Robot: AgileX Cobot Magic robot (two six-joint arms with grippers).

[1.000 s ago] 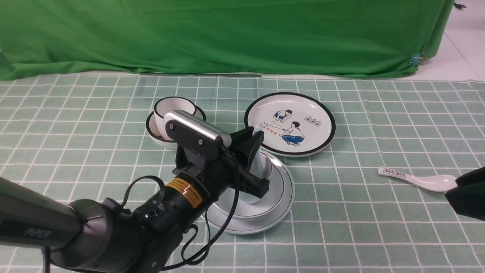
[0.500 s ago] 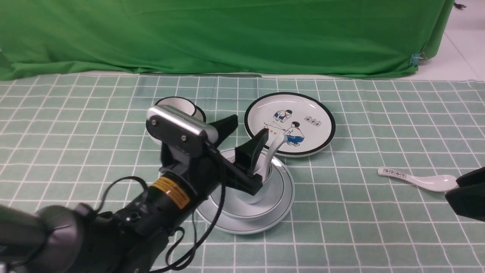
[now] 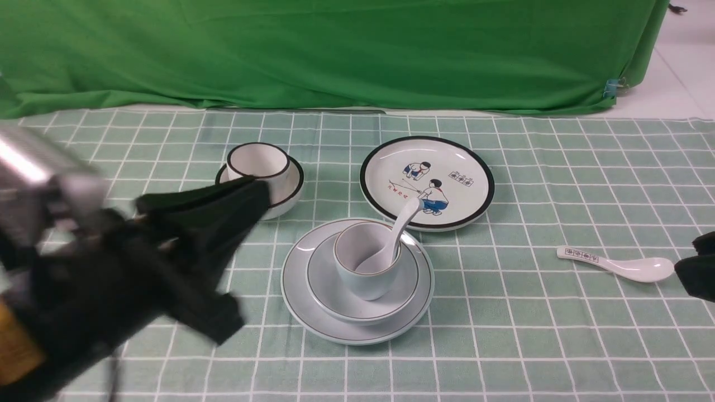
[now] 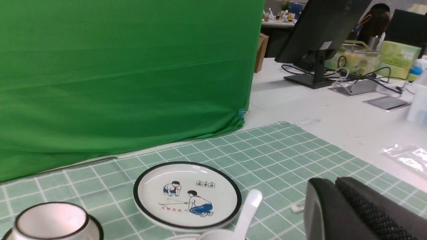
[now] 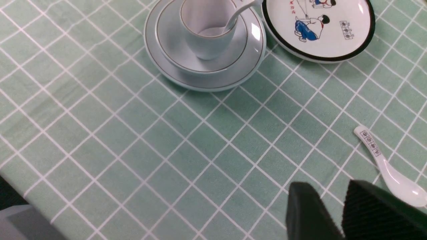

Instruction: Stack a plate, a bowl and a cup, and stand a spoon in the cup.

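As things lie now, every part of the job looks done: the plate (image 3: pixel 294 298) sits near the middle of the table (image 3: pixel 503 335), the bowl (image 3: pixel 325 282) nested in it, the cup (image 3: pixel 363 276) upright in the bowl, and the spoon (image 3: pixel 401 226) bowl-end down inside the cup, handle leaning on the rim toward 1 o'clock. It is tilted, not plumb, but looks lodged. My reading: nothing left to place, and the arms only need to be kept off it. At 9 o'clock of the stack, apart from it, the left tool (image 3: pixel 206 206) is badly blurred in the front view. Its wrist view shows just one finger (image 4: pixel 360 213) at the frame edge with nothing against it, so I take it as nearly shut and empty. Out at 3 o'clock near the table edge, the right tool (image 5: pixel 330 186) has its fingers part open, a modest gap between, gripping nothing. Around the stack: cartoon plate (image 3: pixel 391 162) at 1 o'clock, just beside the pale plate, contact not clear, the spoon's handle tip pointing toward it. The cream cup (image 3: pixel 258 162) sits in a black-rimmed bowl (image 3: pixel 287 192) at 10 o'clock, close to the left tool. The printed spoon (image 3: pixel 614 264) lies flat at 3 o'clock, well apart from the stack, near the right tool. A green cloth (image 3: pixel 335 56) runs along 12 o'clock. Nothing blocks the stack; the one risk I see is a knock to the leaning handle tipping the spoon out
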